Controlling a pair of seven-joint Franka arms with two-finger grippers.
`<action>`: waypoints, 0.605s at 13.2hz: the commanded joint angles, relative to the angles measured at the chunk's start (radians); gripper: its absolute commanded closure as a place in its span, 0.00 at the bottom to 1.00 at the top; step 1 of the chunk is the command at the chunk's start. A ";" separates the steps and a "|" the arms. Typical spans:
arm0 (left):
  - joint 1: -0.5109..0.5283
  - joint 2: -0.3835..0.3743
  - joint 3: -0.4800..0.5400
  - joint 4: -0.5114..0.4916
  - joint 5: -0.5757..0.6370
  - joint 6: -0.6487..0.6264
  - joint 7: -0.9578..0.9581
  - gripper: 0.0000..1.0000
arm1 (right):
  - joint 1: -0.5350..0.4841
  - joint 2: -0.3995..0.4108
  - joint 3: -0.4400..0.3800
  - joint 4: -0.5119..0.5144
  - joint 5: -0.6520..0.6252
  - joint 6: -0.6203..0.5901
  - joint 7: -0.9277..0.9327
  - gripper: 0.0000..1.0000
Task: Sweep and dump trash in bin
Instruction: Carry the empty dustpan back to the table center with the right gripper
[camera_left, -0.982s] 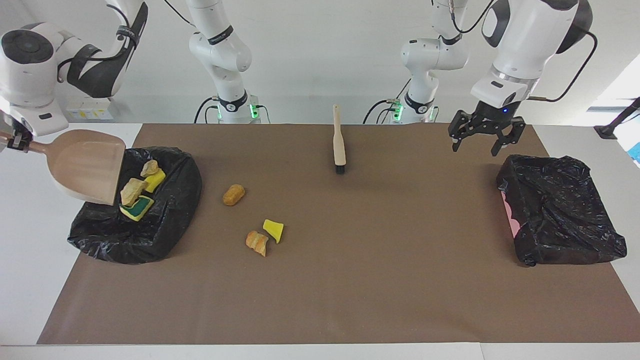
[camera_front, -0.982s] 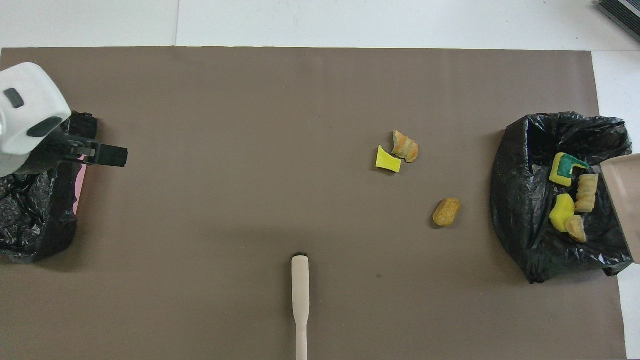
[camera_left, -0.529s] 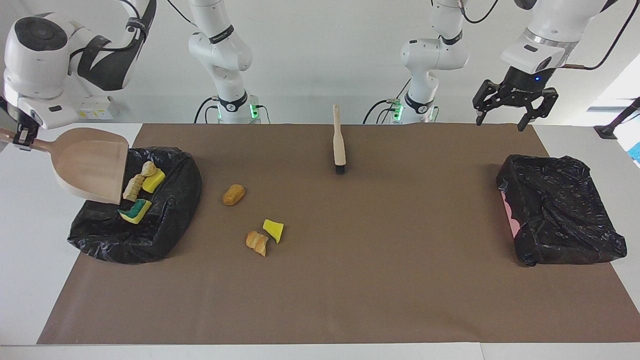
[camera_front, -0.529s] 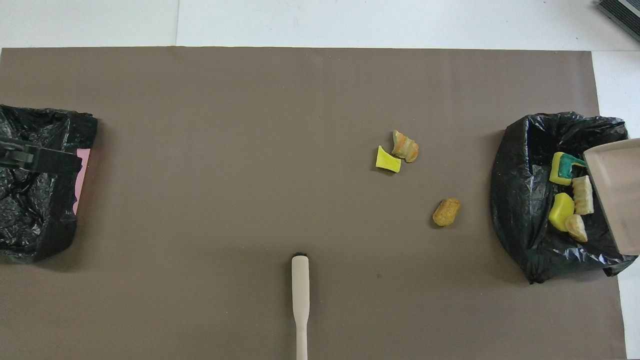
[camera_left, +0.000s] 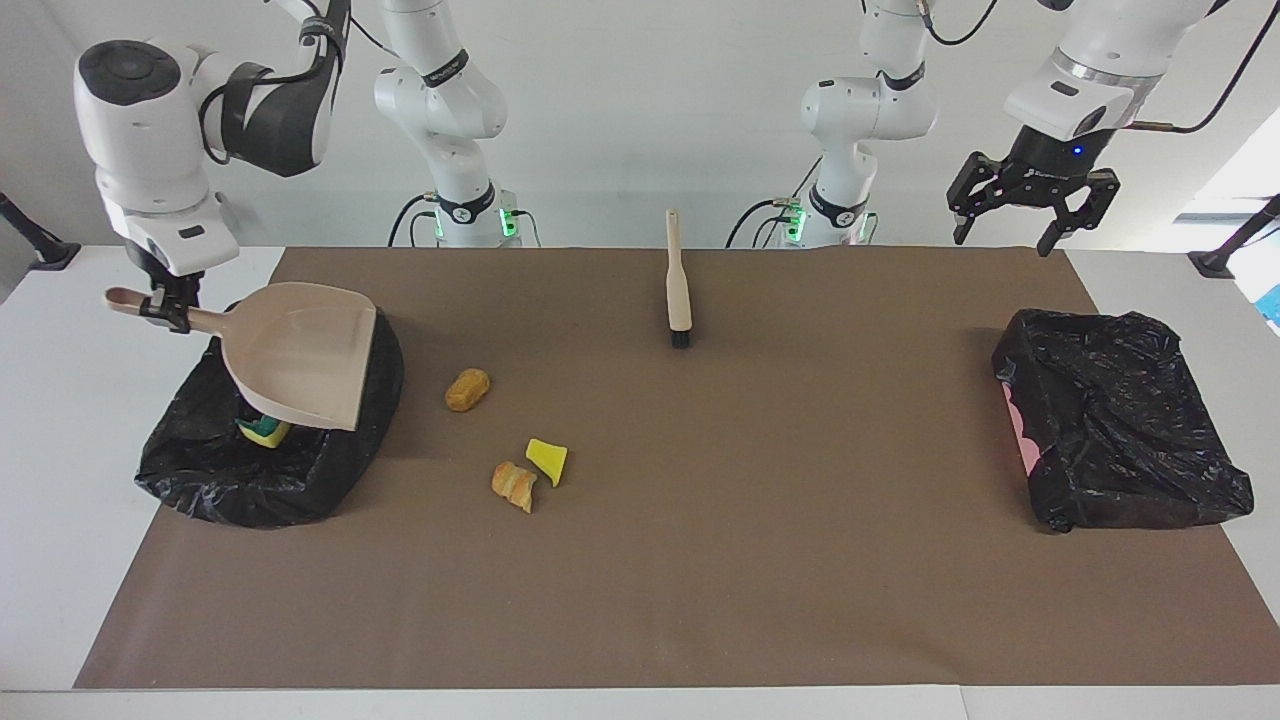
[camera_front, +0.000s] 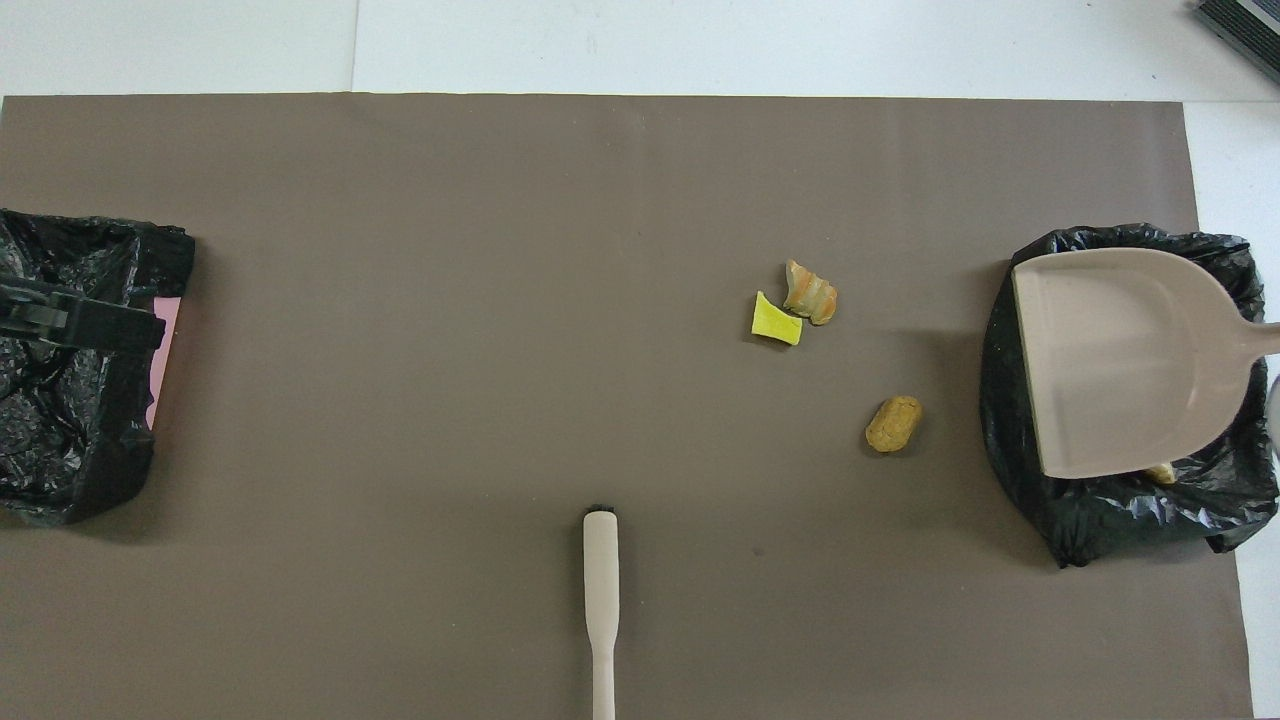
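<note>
1. Dustpan (camera_left: 300, 352) swung back level over the bin (camera_left: 190, 480) at the right arm's end, gripped by the handle in the closed right hand (camera_left: 165, 305). Load dumped, four scraps now mostly hidden underneath.
2. Left hand (camera_left: 1030, 205) lifted clear above the second bag (camera_left: 1120, 430), wide open, empty.
3. Three trash bits (camera_left: 520, 470) left on the worktop around 3 o'clock from the bin: golden-brown nugget, ridged bread piece, yellow sponge wedge.
4. Brush (camera_left: 679, 285) lying untouched, so probably another sweep needed.

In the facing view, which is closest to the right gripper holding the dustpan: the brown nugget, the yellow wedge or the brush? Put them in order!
From the right gripper, holding the dustpan over the bin:
1. Brown nugget, beside the bin.
2. Yellow wedge, farther from the robots.
3. Brush, mid-table, nearest the robots.
</note>
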 joint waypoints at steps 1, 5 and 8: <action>-0.012 0.015 0.009 0.031 0.008 -0.043 0.011 0.00 | 0.071 -0.017 0.002 -0.054 0.071 -0.011 0.173 1.00; -0.004 0.080 0.012 0.117 -0.009 -0.103 0.010 0.00 | 0.213 0.036 0.002 -0.071 0.163 -0.014 0.561 1.00; -0.002 0.081 0.024 0.119 -0.003 -0.111 0.008 0.00 | 0.312 0.086 0.001 -0.071 0.272 0.009 0.872 1.00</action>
